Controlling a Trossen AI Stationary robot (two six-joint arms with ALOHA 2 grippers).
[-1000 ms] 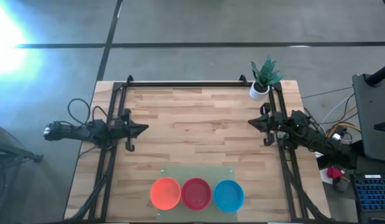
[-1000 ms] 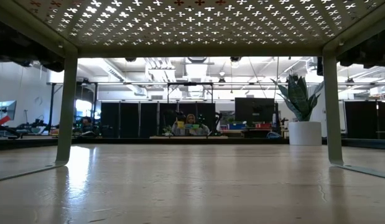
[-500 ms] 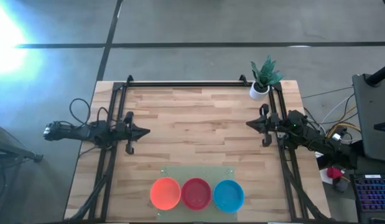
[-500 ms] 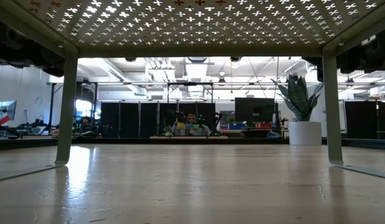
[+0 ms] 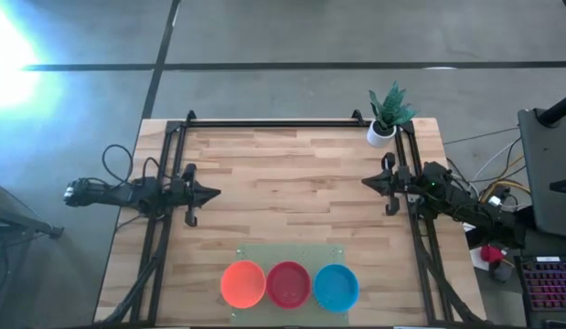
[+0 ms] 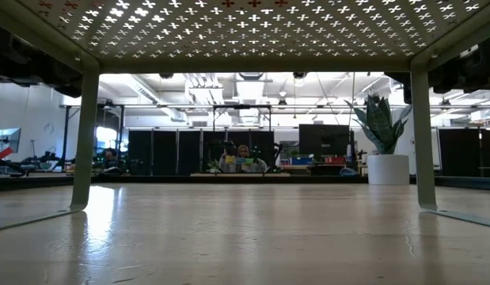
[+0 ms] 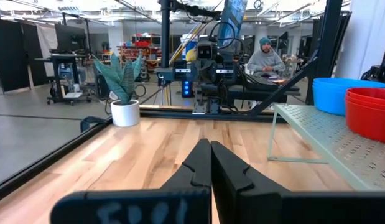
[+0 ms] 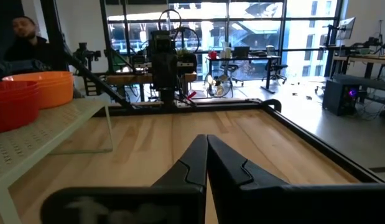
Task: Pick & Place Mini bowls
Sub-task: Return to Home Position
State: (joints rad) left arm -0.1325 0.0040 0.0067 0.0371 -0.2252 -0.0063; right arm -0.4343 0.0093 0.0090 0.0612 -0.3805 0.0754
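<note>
- Wood planks make up the table (image 5: 283, 183), which fills the middle of the high view. A pale green perforated shelf (image 5: 287, 254) stands at its lower centre edge.
- The mini bowls sit on the shelf in one close row: orange bowls (image 5: 243, 283) at the left, red bowls (image 5: 288, 284) in the middle, a blue bowl (image 5: 336, 286) at the right.
- The wrist views show nested rims on the red and orange stacks. How many blue bowls are stacked cannot be told.
- The left gripper (image 5: 212, 192) lies at the table's left edge, middle left of the frame, pointing inward. Its fingers are pressed together and grip nothing.
- The right gripper (image 5: 365, 182) lies at the table's right edge, middle right of the frame, facing the other. Its fingers are likewise closed and empty.
- Both grippers are well apart from the bowls.
- A white pot with a green plant (image 5: 381, 133) stands at the table's upper right corner.
</note>
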